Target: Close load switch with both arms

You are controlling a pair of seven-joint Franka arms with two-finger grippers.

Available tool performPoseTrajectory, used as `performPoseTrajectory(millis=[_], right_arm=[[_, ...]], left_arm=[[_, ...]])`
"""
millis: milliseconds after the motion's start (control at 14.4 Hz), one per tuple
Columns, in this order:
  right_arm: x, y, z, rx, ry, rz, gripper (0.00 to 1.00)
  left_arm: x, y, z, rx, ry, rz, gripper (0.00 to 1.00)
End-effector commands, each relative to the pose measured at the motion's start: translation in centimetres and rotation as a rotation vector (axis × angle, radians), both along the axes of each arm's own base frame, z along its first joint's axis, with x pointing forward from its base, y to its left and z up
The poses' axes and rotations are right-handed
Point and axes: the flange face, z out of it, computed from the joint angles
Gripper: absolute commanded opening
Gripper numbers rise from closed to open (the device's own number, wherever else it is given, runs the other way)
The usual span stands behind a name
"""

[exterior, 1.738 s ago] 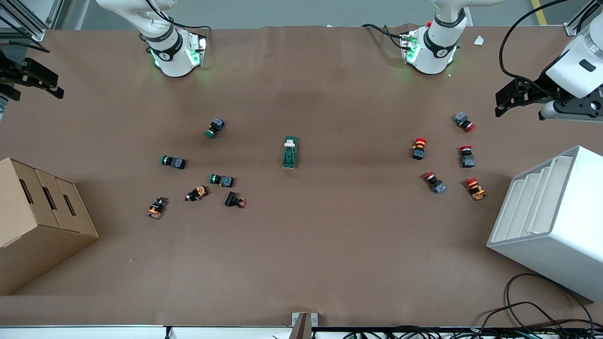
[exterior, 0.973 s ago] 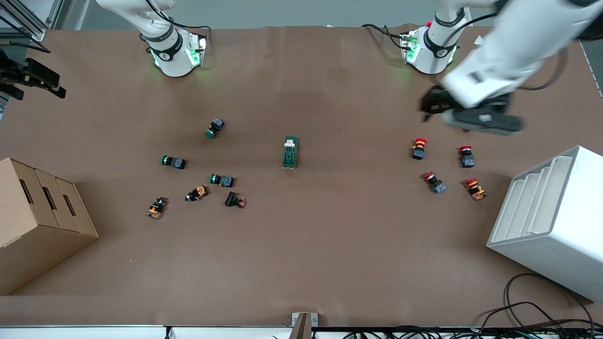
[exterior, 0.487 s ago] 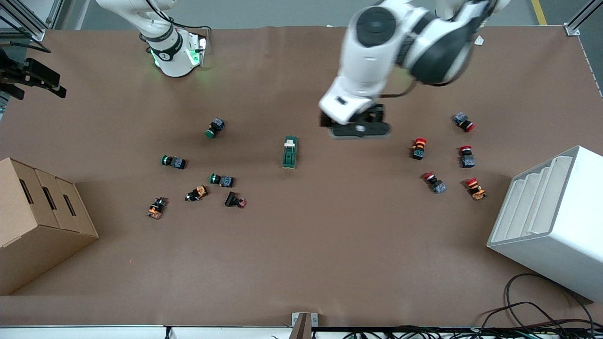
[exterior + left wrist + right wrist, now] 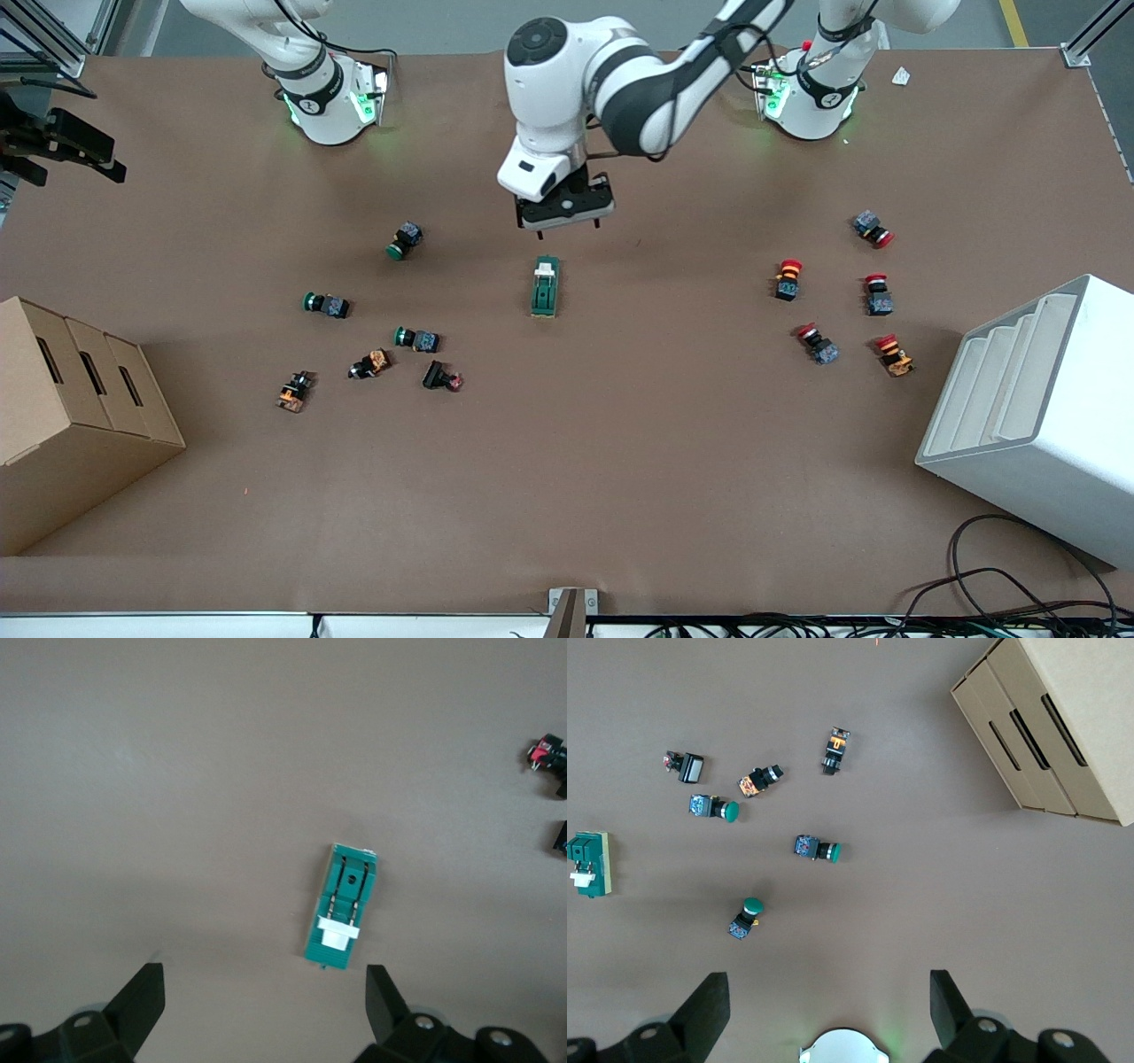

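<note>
Load switch [image 4: 546, 286]: dark green block with a cream lever piece, lying flat on the brown table [image 4: 567, 461] roughly midway between the two arms' ends, untouched, nothing near it.

Left gripper [image 4: 565, 210]: hangs over the table just off the switch's lever end, on the side toward the arm bases. Fingers spread wide and empty (its wrist view shows the switch between the two tips, but well below them).

Right gripper [image 4: 62, 151]: waits at the table's edge at the right arm's end, well apart from the switch. Fingers wide apart, holding nothing.

Green-capped push buttons [image 4: 406, 240]: scattered on the right-arm side of the switch. Red-capped push buttons [image 4: 788, 279]: on its left-arm side.

Risks, as judged:
- The switch is loose on the table; pressing the lever with one arm alone would likely skid or tip it.
- The switch sits off-centre and slightly askew between the left fingers; a straight descent could land a fingertip on the block and shove it.
- The right arm must cross the green-capped buttons to reach the switch; a low path could scatter them.
</note>
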Motion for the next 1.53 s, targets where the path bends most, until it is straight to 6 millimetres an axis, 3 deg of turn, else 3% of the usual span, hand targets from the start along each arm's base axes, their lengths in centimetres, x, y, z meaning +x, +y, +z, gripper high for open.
performPoseTrajectory(millis=[0,626,1112,1460], right_arm=[[-0.6,0.2,0.6,0.011,-0.010,-0.002,1.00],[0.5,0.4,-0.3,0.001,0.006,0.002,1.00],[1.6,-0.3,-1.1,-0.003,-0.002,-0.011,1.00],[5.1,-0.7,-5.7,-0.038,0.058,-0.011,1.00]], left_arm=[[-2.8,-2.1,-2.9,0.019,-0.086,0.016,1.00],[-11.8,-3.1,-14.6,0.033,-0.429,-0.045,1.00],[-14.1,-1.0,-21.3,0.000,-0.622,-0.132,1.00],[-14.6,-0.6,-24.3,-0.032,-0.713,-0.195,1.00]])
